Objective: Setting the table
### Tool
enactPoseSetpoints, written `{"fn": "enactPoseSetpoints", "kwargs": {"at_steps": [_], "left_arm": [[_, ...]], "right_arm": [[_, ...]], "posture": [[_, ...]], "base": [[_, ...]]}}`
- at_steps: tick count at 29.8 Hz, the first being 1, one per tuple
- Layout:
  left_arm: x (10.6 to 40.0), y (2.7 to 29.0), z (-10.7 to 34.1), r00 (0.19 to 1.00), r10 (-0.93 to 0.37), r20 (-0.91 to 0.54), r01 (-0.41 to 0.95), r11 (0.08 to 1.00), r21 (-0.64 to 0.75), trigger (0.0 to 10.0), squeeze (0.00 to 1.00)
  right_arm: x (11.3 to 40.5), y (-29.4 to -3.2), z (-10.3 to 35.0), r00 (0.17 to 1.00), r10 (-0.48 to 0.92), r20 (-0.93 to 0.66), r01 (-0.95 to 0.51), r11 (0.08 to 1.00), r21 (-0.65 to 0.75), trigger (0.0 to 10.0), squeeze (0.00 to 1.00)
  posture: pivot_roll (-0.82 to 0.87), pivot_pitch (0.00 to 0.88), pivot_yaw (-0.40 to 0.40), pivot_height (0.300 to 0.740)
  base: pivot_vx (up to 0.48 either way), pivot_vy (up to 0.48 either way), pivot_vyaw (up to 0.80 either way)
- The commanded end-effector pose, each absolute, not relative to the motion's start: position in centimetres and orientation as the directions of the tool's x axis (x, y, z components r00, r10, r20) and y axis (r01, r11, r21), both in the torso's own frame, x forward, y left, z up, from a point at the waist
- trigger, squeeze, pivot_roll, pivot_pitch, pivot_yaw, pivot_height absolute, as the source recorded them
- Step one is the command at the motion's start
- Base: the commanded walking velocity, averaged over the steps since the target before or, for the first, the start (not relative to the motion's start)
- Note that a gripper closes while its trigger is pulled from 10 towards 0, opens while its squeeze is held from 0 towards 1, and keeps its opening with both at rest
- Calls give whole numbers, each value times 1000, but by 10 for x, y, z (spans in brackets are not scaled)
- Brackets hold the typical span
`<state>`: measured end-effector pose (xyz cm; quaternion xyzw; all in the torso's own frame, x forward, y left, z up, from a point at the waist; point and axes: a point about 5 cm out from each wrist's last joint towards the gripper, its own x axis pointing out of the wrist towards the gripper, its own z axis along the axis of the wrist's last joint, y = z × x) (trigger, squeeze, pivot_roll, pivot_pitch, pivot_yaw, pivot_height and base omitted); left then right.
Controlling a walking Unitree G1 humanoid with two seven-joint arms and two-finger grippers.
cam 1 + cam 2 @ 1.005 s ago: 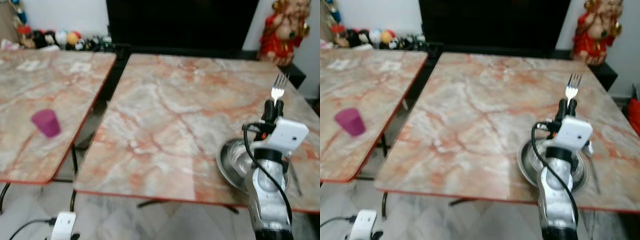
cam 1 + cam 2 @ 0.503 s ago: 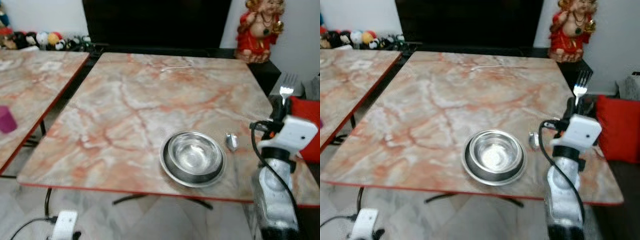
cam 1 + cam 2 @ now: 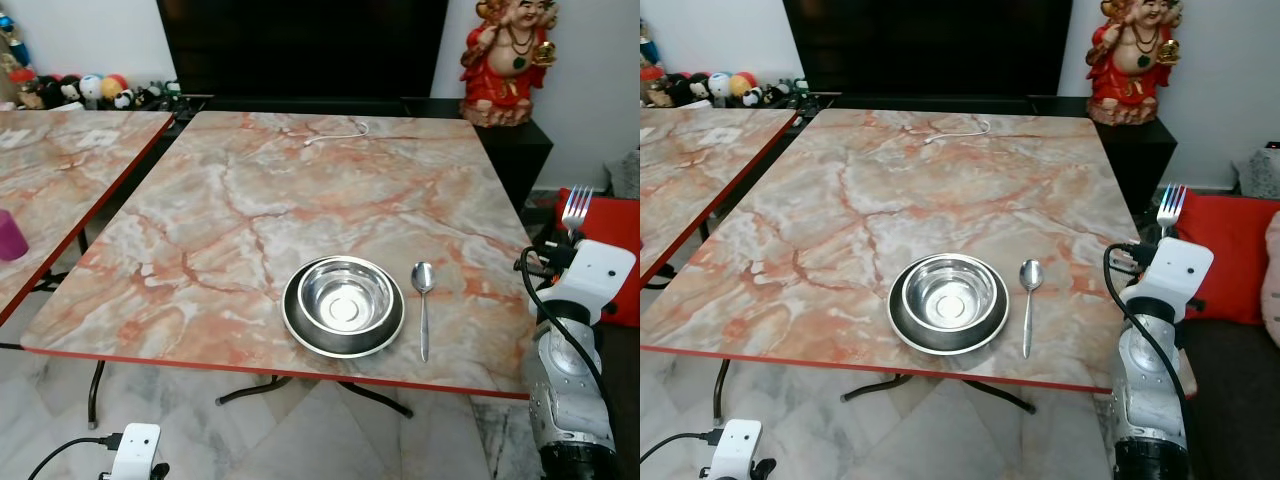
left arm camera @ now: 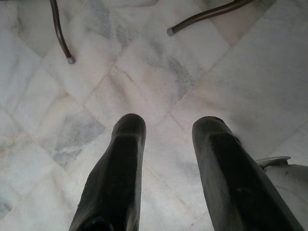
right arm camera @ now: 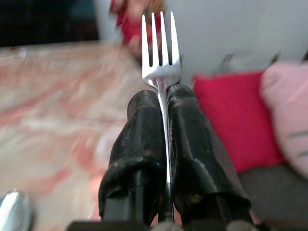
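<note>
pinching right tool (image 5: 162, 103) tight around level fork (image 5: 160, 53), tines beyond fingertips

A lived-in home dining or living room is indicated. Two marble-patterned tables (image 3: 300, 200) with red edging are set on a pale marble-tiled floor (image 4: 144, 86). At 12 o'clock a large dark screen (image 3: 300, 45) is seen against the wall, at 1 o'clock a red laughing Buddha figurine (image 3: 505, 55), at 10 o'clock small toys (image 3: 95, 88), and at 3 o'clock red cushions (image 3: 1230, 255).
</note>
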<state>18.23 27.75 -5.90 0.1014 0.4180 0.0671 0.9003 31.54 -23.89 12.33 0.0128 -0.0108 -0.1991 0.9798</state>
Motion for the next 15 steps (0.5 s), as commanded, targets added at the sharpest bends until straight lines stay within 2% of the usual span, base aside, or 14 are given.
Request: {"fn": "enactPoseSetpoints", "kwargs": {"at_steps": [1, 5, 10, 15], "left_arm": [[181, 280, -59, 634, 211, -744, -38, 969, 243, 10000, 0], [180, 281, -59, 629, 221, -745, -73, 971, 226, 10000, 0], [179, 282, -59, 625, 220, -749, -59, 970, 236, 10000, 0], [180, 282, -59, 626, 217, -749, -48, 969, 241, 10000, 0]], "right_arm": [[319, -239, 122, 923, -384, -16, 384, 922, 42, 10000, 0], [331, -230, 119, 929, -361, -74, 366, 929, 57, 10000, 0], [337, -222, 119, 935, -342, -90, 349, 934, 71, 10000, 0], [339, -218, 115, 935, -332, -128, 342, 937, 65, 10000, 0]], "posture": [[62, 5, 7, 740], [68, 3, 12, 740], [69, 3, 18, 740], [69, 3, 18, 740]], "base": [[0, 0, 0], [0, 0, 0], [0, 480, 0], [0, 0, 0]]}}
